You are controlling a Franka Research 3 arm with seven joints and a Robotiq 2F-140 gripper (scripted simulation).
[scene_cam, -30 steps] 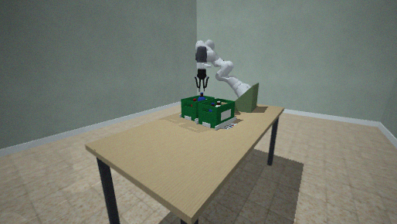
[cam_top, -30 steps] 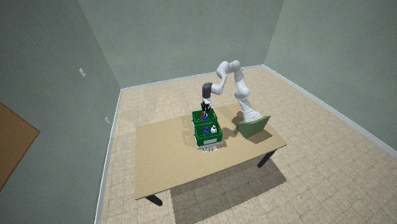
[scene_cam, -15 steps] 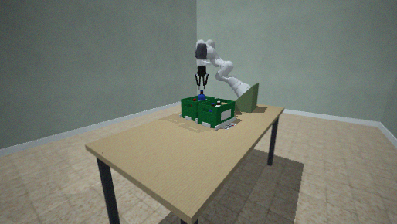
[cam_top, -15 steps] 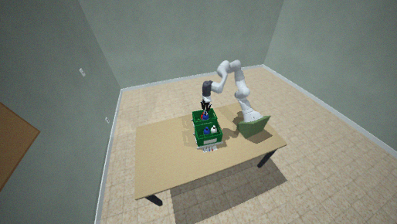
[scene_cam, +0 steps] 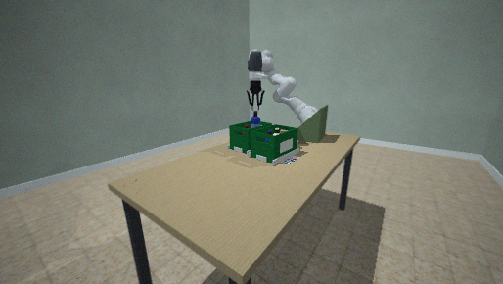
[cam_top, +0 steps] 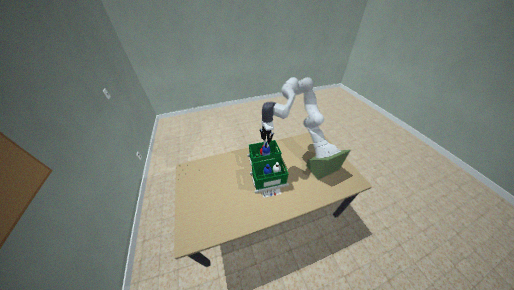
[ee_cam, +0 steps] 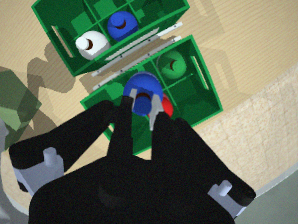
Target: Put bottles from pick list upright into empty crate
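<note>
Here, a rectangular wooden table [cam_top: 215, 205] [scene_cam: 205, 186] with dark legs stands on a tiled floor, and a white, many-jointed robot arm [cam_top: 312, 107] [scene_cam: 284, 90] reaches over it beside a slanted green panel [cam_top: 330, 164] [scene_cam: 315, 124].

Two green plastic crates with divided compartments sit level, side by side. The near crate [cam_top: 270, 182] [scene_cam: 274, 147] [ee_cam: 75, 72], next to the paper strip, holds a blue bottle [cam_top: 267, 169] [scene_cam: 269, 132] [ee_cam: 122, 25] and a white bottle [cam_top: 276, 168] [scene_cam: 277, 130] [ee_cam: 92, 45], both upright in neighbouring compartments. The far crate [cam_top: 251, 156] [scene_cam: 240, 138] [ee_cam: 221, 110] contains a green bottle [ee_cam: 172, 64] and a red bottle [ee_cam: 167, 106].

Above the far crate, the black two-fingered gripper [cam_top: 266, 142] [scene_cam: 255, 109] [ee_cam: 143, 99] points down, its fingers clenched on the neck of another blue bottle with a dark neck [cam_top: 266, 150] [scene_cam: 255, 120] [ee_cam: 143, 86]. That bottle is upright, with its shoulders above the crate's rim; its base is hidden.

Smallest is the white paper pick list [cam_top: 271, 192] [scene_cam: 292, 161], flat on the table just beside the near crate, its marks too small to read.
</note>
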